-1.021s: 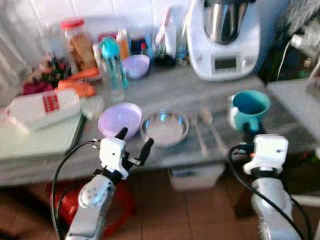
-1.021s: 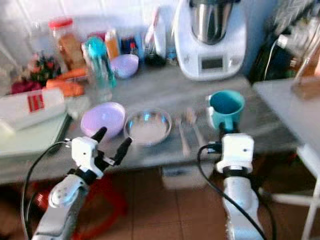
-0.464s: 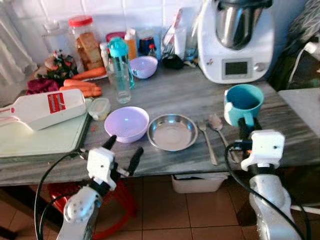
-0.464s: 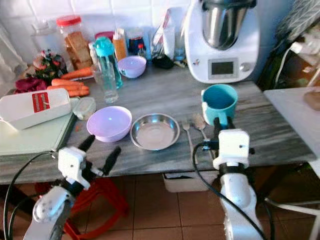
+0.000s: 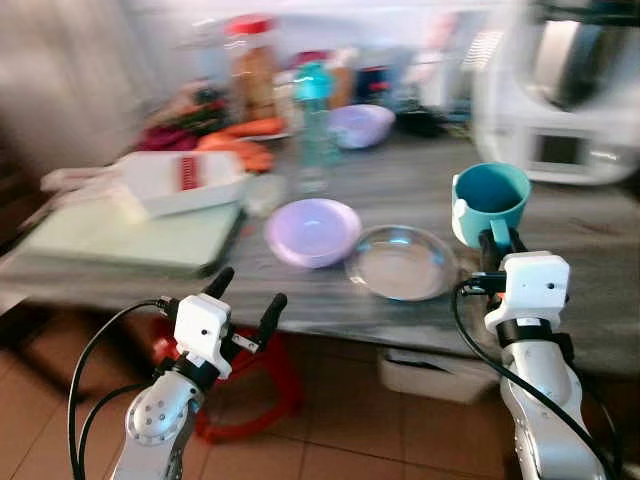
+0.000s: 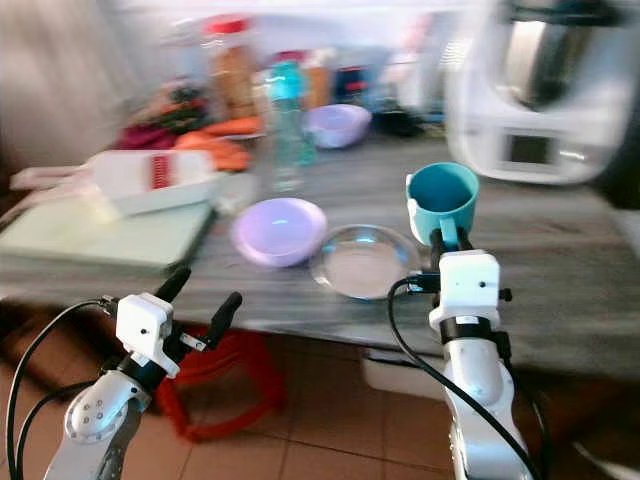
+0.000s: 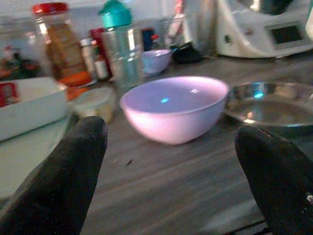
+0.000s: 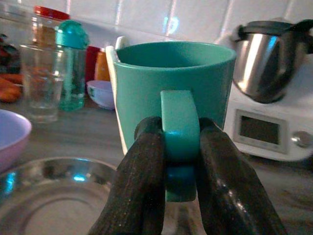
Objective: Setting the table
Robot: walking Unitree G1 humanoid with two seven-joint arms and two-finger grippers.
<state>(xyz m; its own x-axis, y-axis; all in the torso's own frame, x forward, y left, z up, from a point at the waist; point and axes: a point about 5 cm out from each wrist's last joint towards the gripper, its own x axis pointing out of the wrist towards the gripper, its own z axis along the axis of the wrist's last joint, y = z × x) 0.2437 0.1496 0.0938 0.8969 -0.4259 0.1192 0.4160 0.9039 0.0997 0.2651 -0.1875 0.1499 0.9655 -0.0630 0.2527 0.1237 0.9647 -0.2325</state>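
The head views now smear and the whole counter (image 5: 600, 230) sits further right than half a second ago: we read this as the camera turning left, not as things moving. Relative layout on the counter is unchanged, except that the teal mug is now nearer the steel plate.

Right gripper (image 8: 178, 161): fingers (image 8: 142, 191) narrow, pinched on the handle of the teal mug (image 5: 490, 203), one on each side. It holds the same grip as half a second ago. The mug appears upright, just right of the steel plate (image 5: 402, 262); we cannot tell whether its base rests on the counter or is lifted.

Left gripper (image 5: 245, 297): fingers (image 7: 58, 181) spread wide, empty, hanging just off the near edge of the counter. It points at the lilac bowl (image 7: 173, 107), which sits just left of the plate, near it. The gripper is further left along the counter than in the earlier frames.

Far side: bottle (image 5: 315, 125), jar (image 5: 252, 65), second bowl (image 5: 362, 125), food processor (image 5: 565, 95); all blurred.

Judgement: with the mug gripped and the body turning, we are likely starting the carry towards the table. Risk: tilting the mug during the turn.
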